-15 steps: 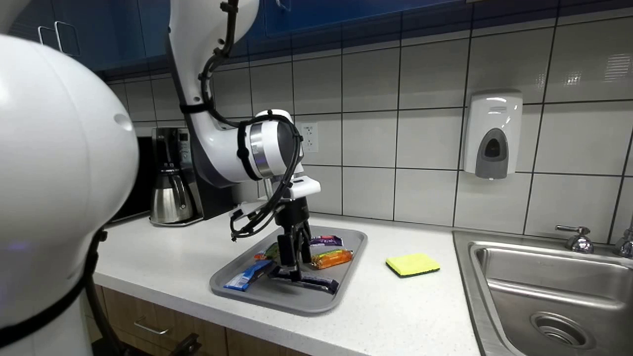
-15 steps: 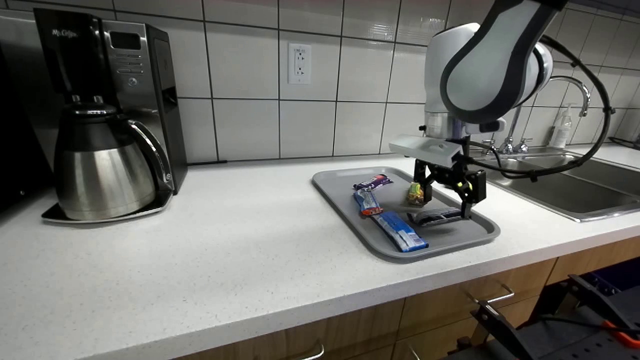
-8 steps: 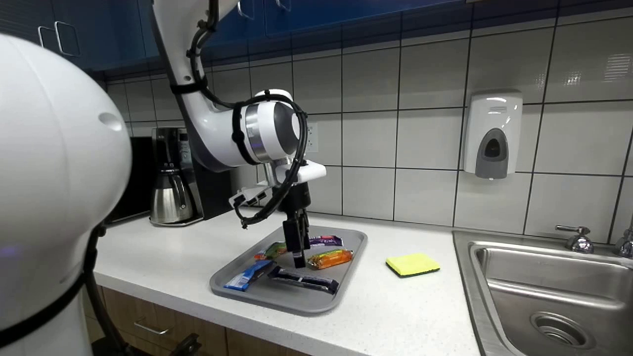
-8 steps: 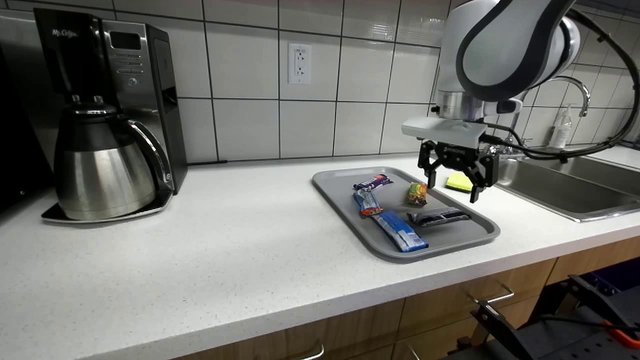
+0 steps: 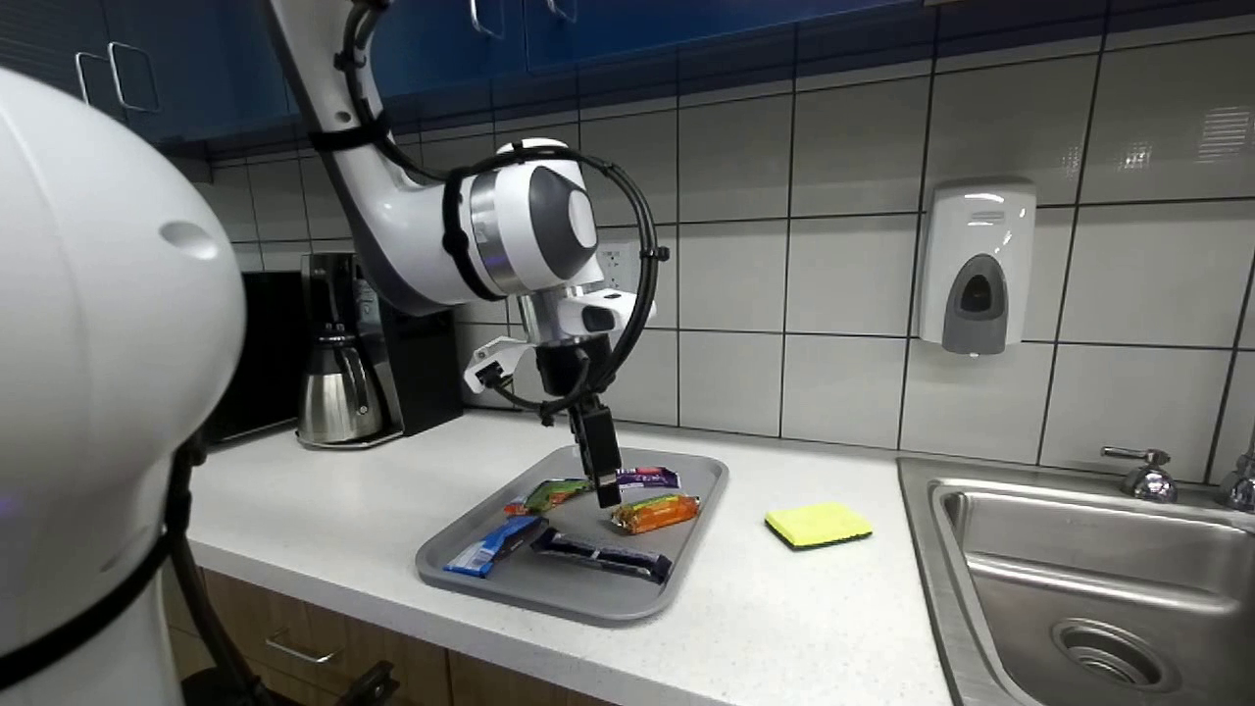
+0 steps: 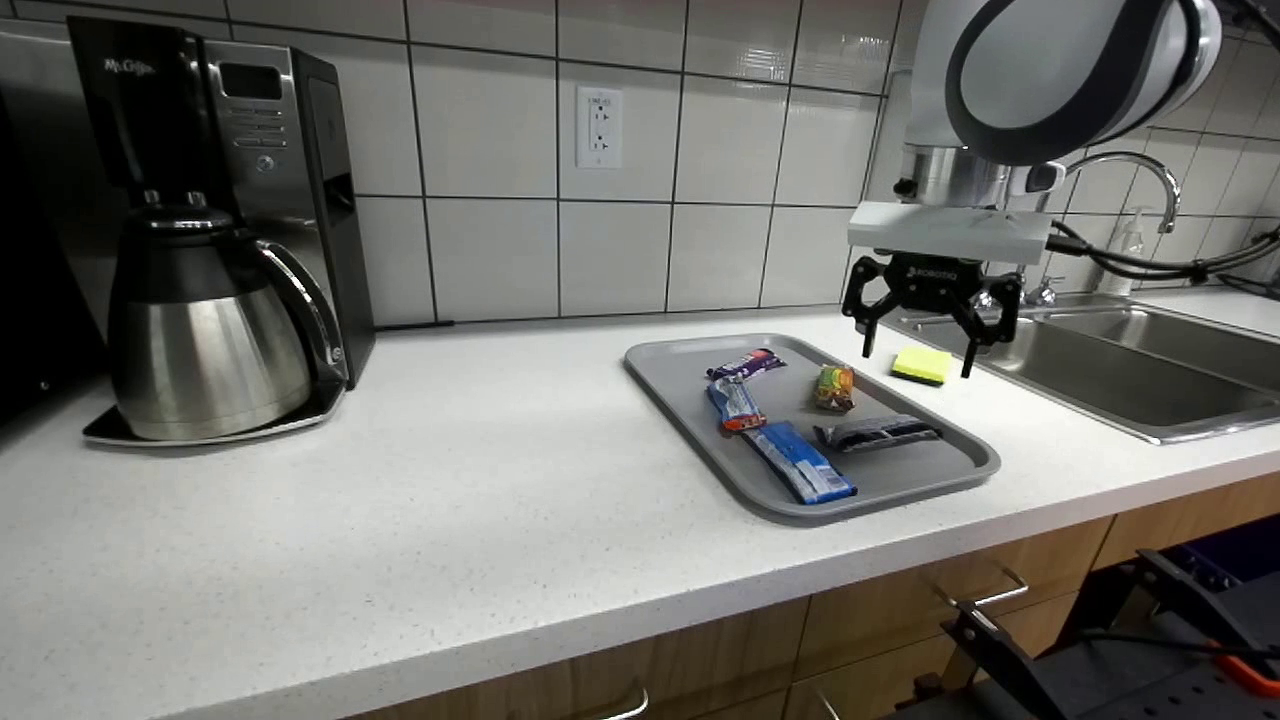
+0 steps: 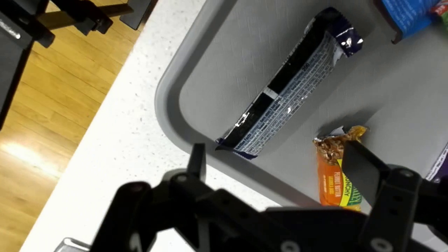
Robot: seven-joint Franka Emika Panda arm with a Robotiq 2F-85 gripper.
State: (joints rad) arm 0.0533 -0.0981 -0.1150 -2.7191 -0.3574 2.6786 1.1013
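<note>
My gripper hangs above the grey tray, its jaws wide apart and holding nothing. In the wrist view, a dark wrapped bar lies diagonally on the tray, ahead of the left finger. The right finger overlaps part of an orange, yellow and green packet below it. An exterior view also shows a blue bar, a green and orange wrapper and a purple wrapper on the tray. The packet's lower end is hidden by the gripper in the wrist view.
A yellow sponge lies on the counter between tray and steel sink. The coffee maker with its steel carafe stands against the wall. A soap dispenser is fixed to the tiles. Blue cabinets hang overhead.
The gripper has risen from beside the dark bar, where its fingers were low a second ago. It has stayed open; the wrapped items have not visibly moved.
</note>
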